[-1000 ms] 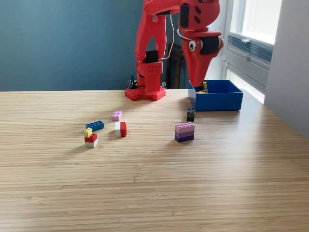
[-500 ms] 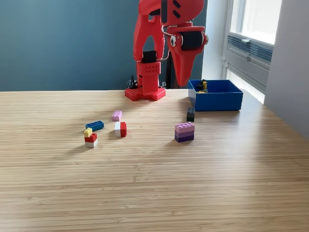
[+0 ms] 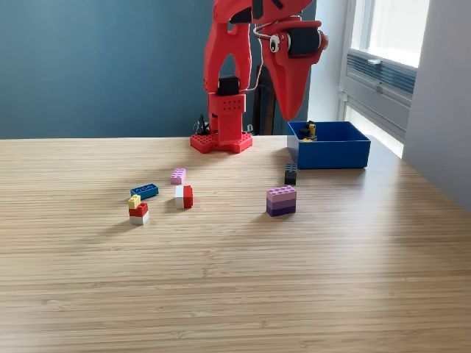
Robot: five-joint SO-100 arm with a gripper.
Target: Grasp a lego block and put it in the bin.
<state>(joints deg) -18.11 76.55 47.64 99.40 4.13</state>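
My red gripper hangs point-down above the table, just left of the bin's near-left corner and well above it. Its fingers taper together, shut with nothing between them. The bin is a shallow blue box at the exterior view's right, with a few small dark and yellow pieces inside. Loose lego blocks lie on the table: a black one, a pink-and-purple stack, a white-and-red one, a small pink one, a flat blue one and a yellow-red-white stack.
The arm's red base stands at the back of the wooden table. A blue wall is behind it. A window and a white wall line the exterior view's right side.
The gripper rose away from the bin and swung to the left, then came back slightly to the right and a little higher. The blocks on the table have not moved.
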